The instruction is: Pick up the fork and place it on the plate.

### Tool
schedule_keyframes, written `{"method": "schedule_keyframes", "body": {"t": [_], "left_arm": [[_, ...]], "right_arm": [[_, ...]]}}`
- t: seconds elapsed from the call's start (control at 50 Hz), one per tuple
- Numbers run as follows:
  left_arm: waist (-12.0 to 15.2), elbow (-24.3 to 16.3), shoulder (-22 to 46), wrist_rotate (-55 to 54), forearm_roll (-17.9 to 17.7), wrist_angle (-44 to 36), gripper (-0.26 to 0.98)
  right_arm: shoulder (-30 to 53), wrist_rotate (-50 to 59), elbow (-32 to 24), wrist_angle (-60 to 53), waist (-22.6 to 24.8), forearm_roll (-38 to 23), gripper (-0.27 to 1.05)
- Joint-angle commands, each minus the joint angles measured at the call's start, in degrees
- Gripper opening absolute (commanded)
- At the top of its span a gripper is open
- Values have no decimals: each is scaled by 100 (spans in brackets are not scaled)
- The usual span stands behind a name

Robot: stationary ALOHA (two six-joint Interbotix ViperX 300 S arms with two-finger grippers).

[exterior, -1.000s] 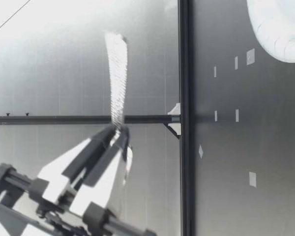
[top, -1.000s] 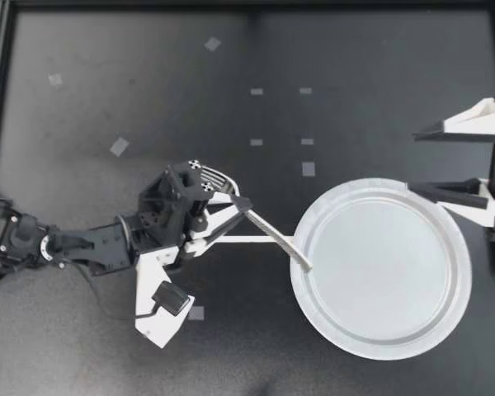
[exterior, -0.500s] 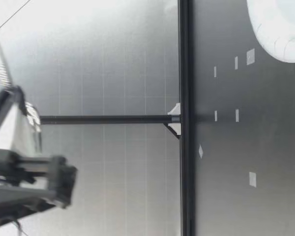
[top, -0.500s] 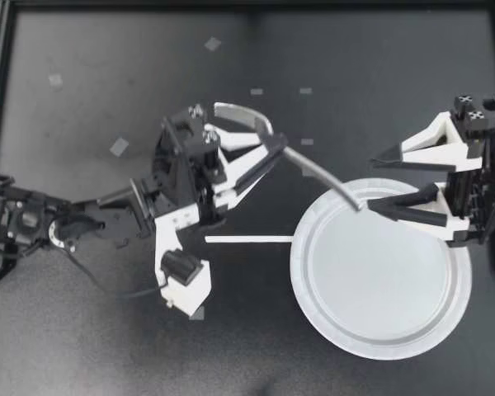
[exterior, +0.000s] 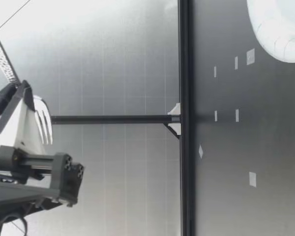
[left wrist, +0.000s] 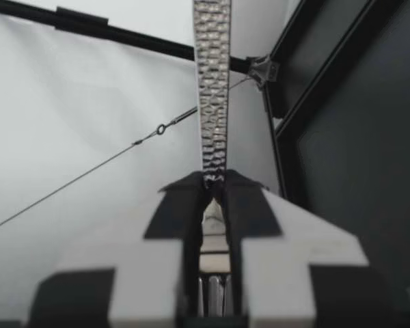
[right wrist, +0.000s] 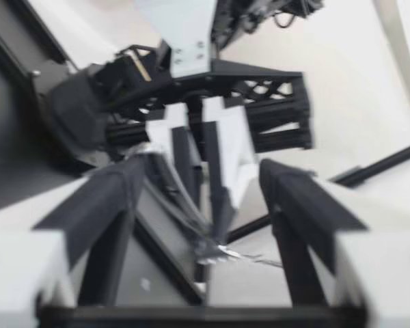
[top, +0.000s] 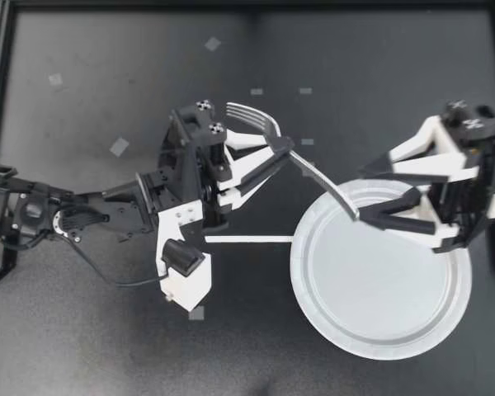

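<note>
Clamping the dimpled metal fork point(top: 330, 190), my left hand point(top: 285, 150) faces my right hand point(top: 365, 196), spread wide above the round plate point(top: 379, 353).

- Top view: the left gripper point(top: 282, 149) covers the fork point(top: 326, 186)'s neck. The right gripper point(top: 363, 196) hides part of the plate point(top: 371, 330)'s rim. Both arms run past the edges.
- Low view: the fork's handle point(exterior: 1, 54), the left gripper's body and most of the plate point(exterior: 280, 29) are cut off.
- Left wrist view: the fingers point(left wrist: 171, 219) hide most of the tines point(left wrist: 212, 295), and the handle's far end leaves the frame.
- Right wrist view: blurred. The handle's tip between the fingers point(right wrist: 102, 205) is a smear, so contact with either finger cannot be told.
</note>
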Motion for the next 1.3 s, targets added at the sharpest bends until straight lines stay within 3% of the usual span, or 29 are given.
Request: {"method": "schedule_keyframes", "body": {"t": [0.0, 0.6, 1.08, 1.28], "left_arm": [[44, -176, -79, -18, 114, 18, 1], [44, -123, -185, -167, 123, -334, 1], [53, -149, -35, -396, 132, -290, 1], [53, -62, -114, -387, 149, -255, 1]], "right_arm": [[246, 18, -62, -281, -18, 88, 68], [-229, -18, 378, -448, -18, 466, 68], [1002, -18, -70, -1345, -18, 387, 67], [888, -26, -44, -1345, -18, 387, 55]]}}
